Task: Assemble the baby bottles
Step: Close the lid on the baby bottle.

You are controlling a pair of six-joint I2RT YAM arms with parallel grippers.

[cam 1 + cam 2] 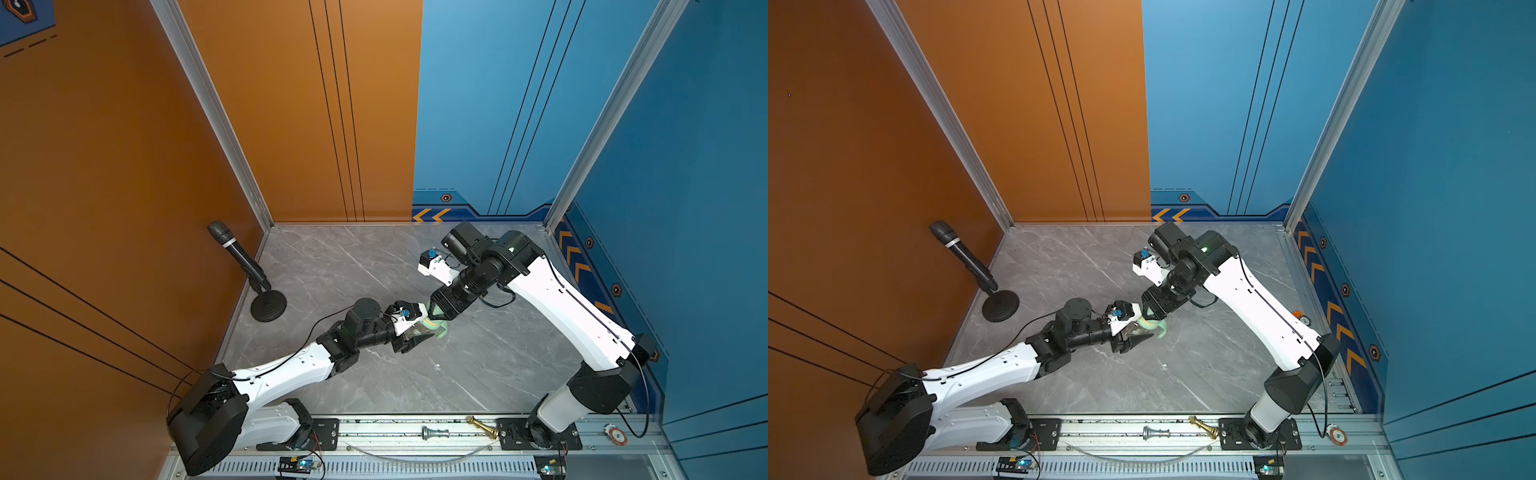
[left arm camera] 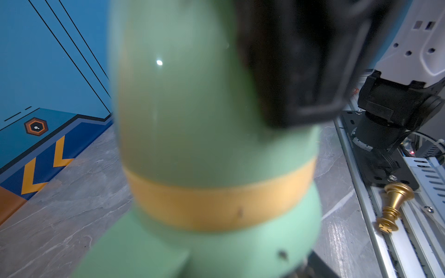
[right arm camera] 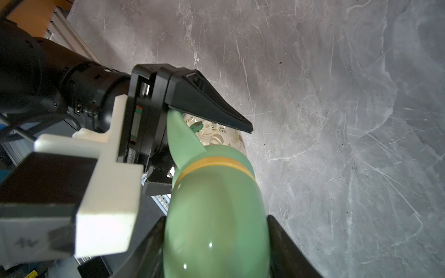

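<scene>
One baby bottle hangs above the middle of the table between both arms. My left gripper is shut on its clear bottle body; one black finger lies across it. My right gripper is opening around the mint-green dome cap, with a finger on either side. The yellow collar shows as a band between the cap and the mint handle ring. The teat is hidden under the cap.
A microphone on a round stand stands at the table's left edge. On the front rail lie a silver chess piece, a gold chess piece and a round chip. Walls close the back and both sides.
</scene>
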